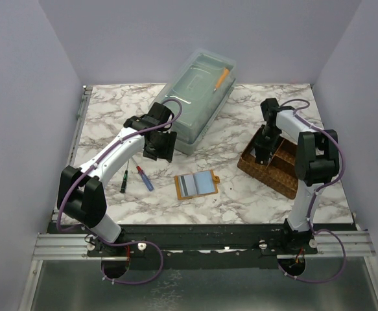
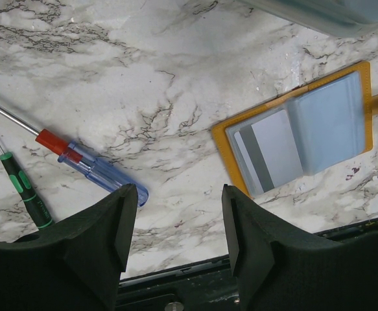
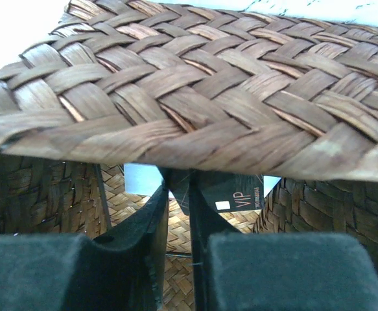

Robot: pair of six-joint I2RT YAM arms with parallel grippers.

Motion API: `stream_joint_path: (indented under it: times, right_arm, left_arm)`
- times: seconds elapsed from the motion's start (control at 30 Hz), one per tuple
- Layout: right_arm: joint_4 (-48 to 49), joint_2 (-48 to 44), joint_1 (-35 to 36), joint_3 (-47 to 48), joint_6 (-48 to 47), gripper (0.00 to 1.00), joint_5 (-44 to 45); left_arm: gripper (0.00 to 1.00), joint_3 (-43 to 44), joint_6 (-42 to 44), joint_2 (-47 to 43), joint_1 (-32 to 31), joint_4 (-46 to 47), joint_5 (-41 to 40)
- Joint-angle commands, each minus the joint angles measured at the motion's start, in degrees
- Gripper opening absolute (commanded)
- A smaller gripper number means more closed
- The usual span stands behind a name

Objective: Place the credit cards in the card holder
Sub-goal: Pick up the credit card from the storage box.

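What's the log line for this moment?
left tool open | right tool slightly open over dark card in woven tray | card holder open

White arms (image 1: 113,154), black joints (image 1: 85,201), purple cables (image 1: 143,243)

The card holder (image 1: 197,184) is laid on the tabletop (image 1: 111,110) between screwdrivers (image 1: 144,178) at left and a woven tray (image 1: 266,173) at right, a container (image 1: 198,97) behind.

A marble-patterned table (image 1: 240,201) is spread beneath the jaws. It is enclosed by plain lilac walls (image 1: 20,78) beyond them and at both sides.
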Motion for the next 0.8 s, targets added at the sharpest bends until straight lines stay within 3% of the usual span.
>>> stream_joint_path:
  times: [0.0,0.13,0.3,0.37,0.67,0.77]
  right_arm:
    - [-1.8,-1.2,-0.3,3.4,-2.6,0.17,0.7]
    - [-1.6,-2.0,-0.3,5.9,-3.4,0.17,1.5]
    - [-3.3,0.2,-0.9,8.2,-3.1,0.43,5.4]
    - [-4.0,1.2,-1.9,8.3,-2.1,0.48,5.5]
    - [-1.1,4.7,-3.0,7.5,-3.8,0.53,2.8]
    - [1.6,4.5,-3.2,5.6,-3.2,0.53,-3.2]
  left_arm:
    - [0.61,-0.7,0.4,-2.1,0.3,0.1,0.5]
    - [0.61,-0.5,0.4,-1.9,0.3,0.1,0.6]
    - [0.61,-0.6,0.5,-2.1,0.3,0.1,0.6]
    - [0.61,-0.6,0.7,-2.2,0.3,0.1,0.3]
    - [0.61,-1.1,0.7,-2.7,0.5,0.1,0.2]
    - [0.61,-1.1,0.8,-2.8,0.5,0.0,0.1]
